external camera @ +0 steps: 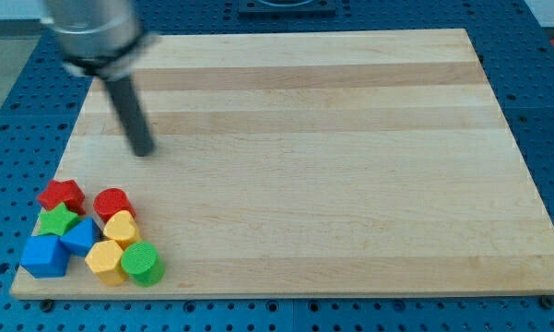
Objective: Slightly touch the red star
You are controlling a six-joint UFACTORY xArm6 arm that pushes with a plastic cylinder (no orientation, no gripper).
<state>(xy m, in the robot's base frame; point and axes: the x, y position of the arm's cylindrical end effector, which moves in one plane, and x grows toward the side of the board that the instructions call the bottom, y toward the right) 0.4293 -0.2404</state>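
Observation:
The red star point(62, 195) lies at the left end of a cluster of blocks in the view's bottom left corner of the wooden board point(332, 157). My tip point(144, 150) is on the board above and to the right of the star, apart from it and from every block. Beside the star are a red cylinder point(111, 202), a green star point(58, 220), a yellow block point(122, 227) and a blue block point(80, 236).
Lower in the cluster are a blue cube point(44, 255), a yellow block point(104, 262) and a green cylinder point(142, 264), close to the board's bottom edge. A blue perforated table surface point(0, 101) surrounds the board.

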